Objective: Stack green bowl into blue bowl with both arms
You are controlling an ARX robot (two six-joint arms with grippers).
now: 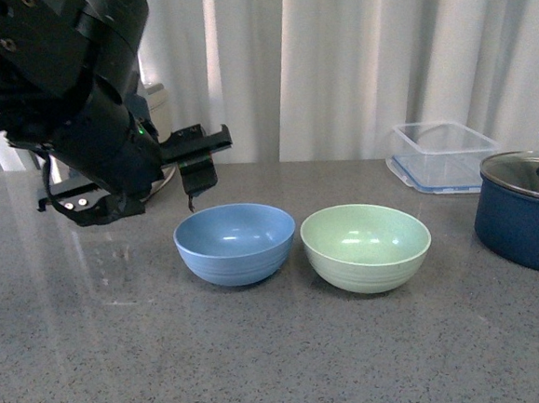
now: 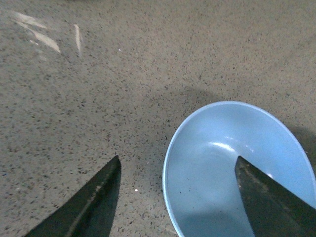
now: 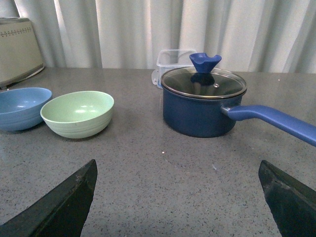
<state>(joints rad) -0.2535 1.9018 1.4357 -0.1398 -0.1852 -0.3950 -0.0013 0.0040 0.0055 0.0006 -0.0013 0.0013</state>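
The blue bowl (image 1: 235, 243) and the green bowl (image 1: 366, 245) stand upright side by side on the grey counter, blue on the left, nearly touching. My left gripper (image 1: 197, 174) hangs open just above and behind the blue bowl's far-left rim. In the left wrist view the left gripper (image 2: 177, 158) straddles the blue bowl's (image 2: 237, 163) rim, one finger over the counter and one over the inside. My right gripper (image 3: 177, 161) is open and empty, low over bare counter. From it the green bowl (image 3: 77, 113) and the blue bowl (image 3: 22, 106) lie ahead to one side. It is out of the front view.
A dark navy pot (image 1: 523, 223) with a glass lid stands at the right, its long handle (image 3: 276, 121) reaching toward my right gripper. A clear plastic container (image 1: 439, 155) sits behind it. A cream appliance (image 3: 17, 49) stands by the white curtain.
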